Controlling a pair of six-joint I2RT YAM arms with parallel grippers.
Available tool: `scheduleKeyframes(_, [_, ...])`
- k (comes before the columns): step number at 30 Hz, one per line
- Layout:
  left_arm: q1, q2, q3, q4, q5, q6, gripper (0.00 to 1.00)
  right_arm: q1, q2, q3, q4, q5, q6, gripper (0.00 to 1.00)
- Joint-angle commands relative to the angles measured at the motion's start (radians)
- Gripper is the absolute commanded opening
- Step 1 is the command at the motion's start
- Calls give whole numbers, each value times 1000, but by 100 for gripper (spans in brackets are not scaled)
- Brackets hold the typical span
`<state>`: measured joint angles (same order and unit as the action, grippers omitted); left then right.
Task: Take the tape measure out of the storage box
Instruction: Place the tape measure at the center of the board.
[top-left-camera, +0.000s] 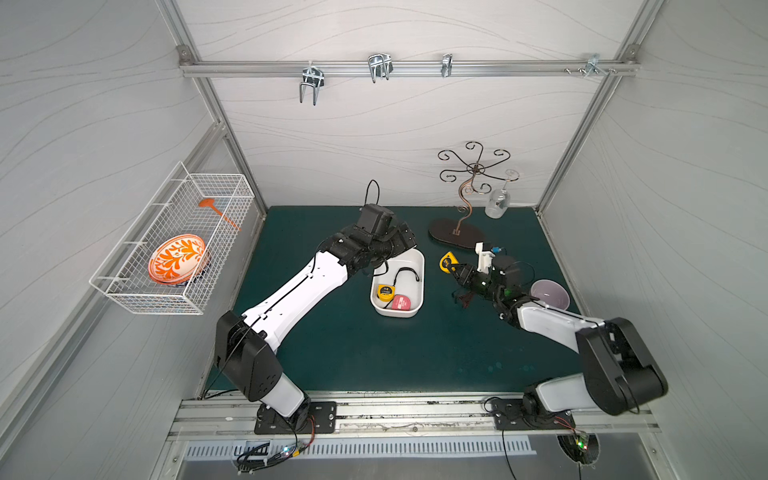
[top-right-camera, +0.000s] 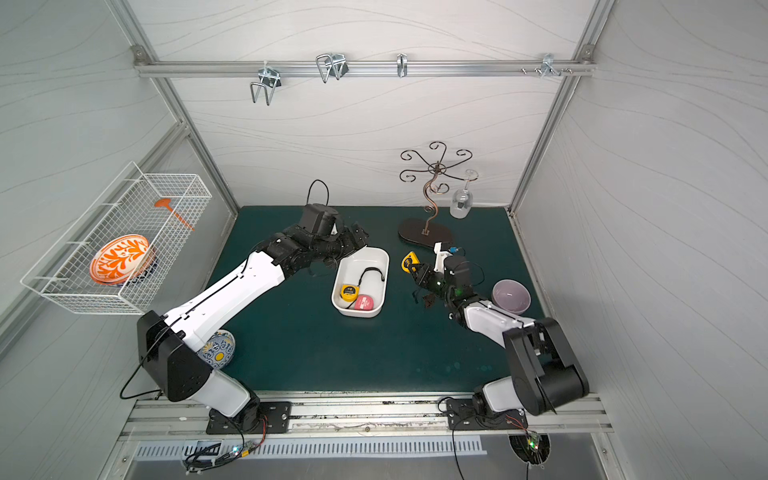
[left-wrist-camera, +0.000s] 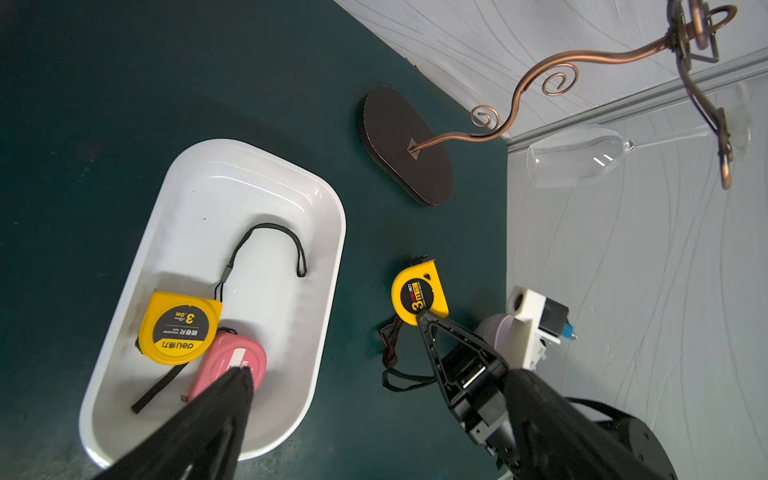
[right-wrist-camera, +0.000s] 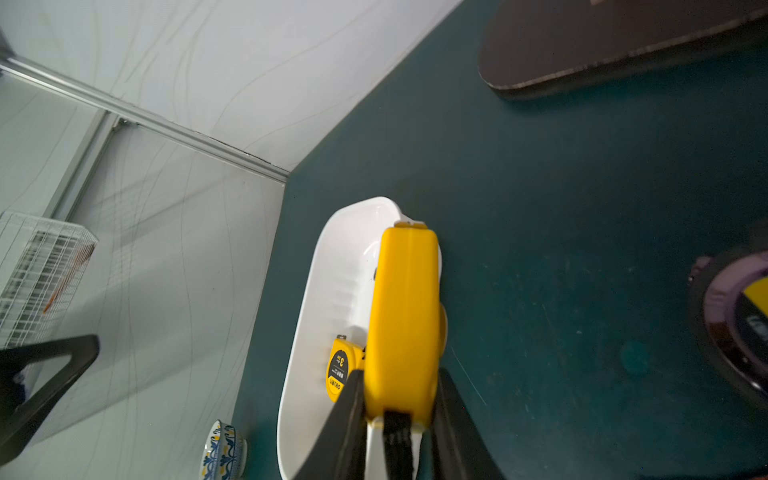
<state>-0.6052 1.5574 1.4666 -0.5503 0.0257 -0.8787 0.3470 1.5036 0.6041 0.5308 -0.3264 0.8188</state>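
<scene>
My right gripper (right-wrist-camera: 401, 376) clamps a yellow tape measure (right-wrist-camera: 403, 307), one dark finger pressed on each flat side. Beyond it the white storage box (right-wrist-camera: 324, 282) sits on the green mat (right-wrist-camera: 540, 249), a second yellow tape measure (right-wrist-camera: 341, 370) inside.

"deli", "3.0m" on boxed tape measure (left-wrist-camera: 179, 328)

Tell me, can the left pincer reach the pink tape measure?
Probably yes. The left pincer hangs open above the storage box, and nothing covers the pink tape measure, though a yellow tape measure touches it.
</scene>
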Motion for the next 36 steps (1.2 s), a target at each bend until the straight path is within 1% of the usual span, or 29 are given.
scheduleKeyframes(1, [10,-36,-37,-5,-14,42,100,-16,63,47,67,-65,93,6])
scheduleKeyframes(7, [21,-63,-89,8,-5,41,100,-17,175,115,29,-73,145,5])
scheduleKeyframes(15, [40,-71,-115,23,9,38,100,-17,289,149,-5,-82,169,8])
scheduleKeyframes(18, [42,-69,-117,24,13,42,100,-17,311,151,-9,-79,169,8])
scheduleKeyframes(21, [45,-67,-117,22,16,44,100,-18,311,156,-52,-74,155,9])
scheduleKeyframes(24, [49,-66,-117,15,21,53,100,-18,309,165,-103,-83,141,20])
scheduleKeyframes(27, [51,-51,-100,-1,42,89,100,-17,295,157,-138,-82,135,39])
scheduleKeyframes(29, [51,-20,-63,-45,65,131,100,-18,278,147,-160,-80,126,54])
scheduleKeyframes(32, [51,33,-8,-120,95,184,100,-17,240,124,-174,-68,110,70])
scheduleKeyframes(33, [51,49,5,-136,104,199,100,-18,223,114,-174,-66,107,75])
scheduleKeyframes(36, [50,84,23,-163,123,233,100,-14,167,97,-204,-65,82,85])
